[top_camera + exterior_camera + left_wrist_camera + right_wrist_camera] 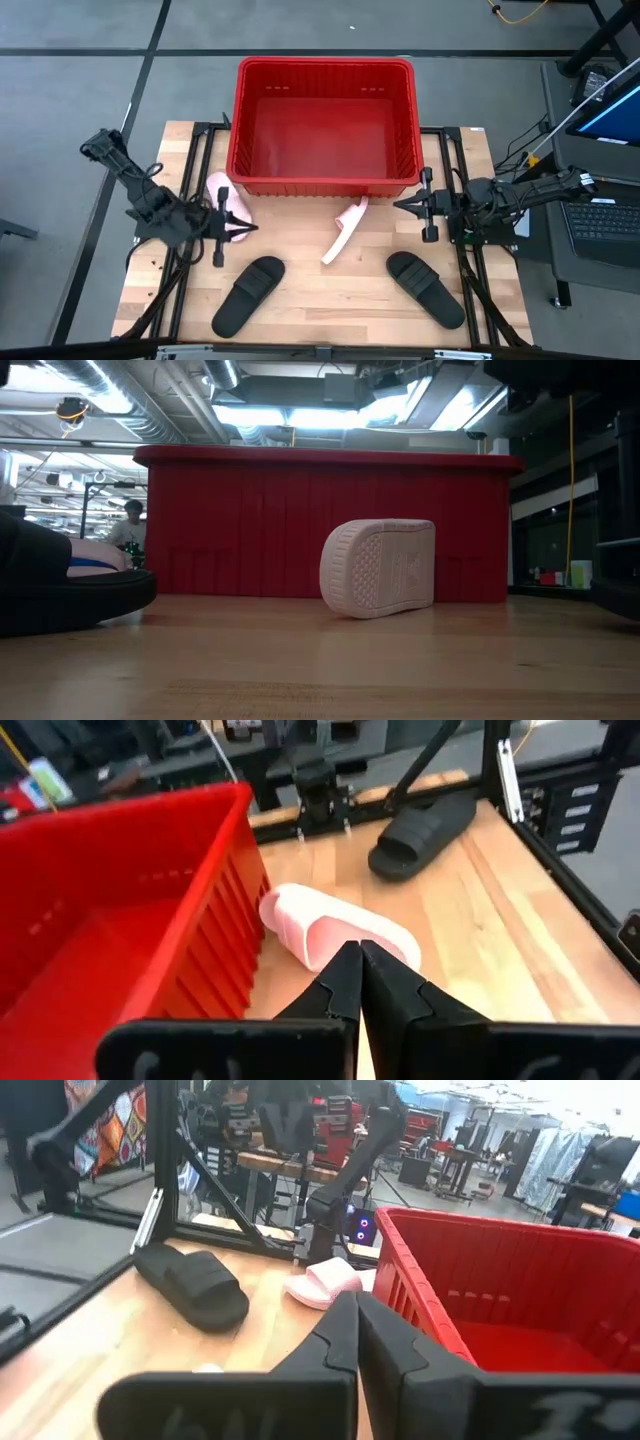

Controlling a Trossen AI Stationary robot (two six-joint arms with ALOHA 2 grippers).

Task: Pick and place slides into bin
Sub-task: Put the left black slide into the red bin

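Note:
The red bin (pixel 325 128) stands at the table's far middle. One pink slide (pixel 226 198) lies by the bin's near left corner. The other pink slide (pixel 343 230) stands on its long edge in front of the bin's near wall, its sole (pixel 378 568) facing the table's near edge. Two black slides (pixel 248 295) (pixel 427 288) lie flat, strap up, near the front edge. My left gripper (pixel 250 228) is shut and hangs beside the left pink slide, pointing at the tipped one (pixel 335 930). My right gripper (pixel 398 206) is shut, right of the tipped slide.
Black frame rails (pixel 195 170) run along the table's left and right sides under both arms. Bare wood lies between the two black slides. A desk with a laptop (pixel 610 215) stands beyond the table's right edge.

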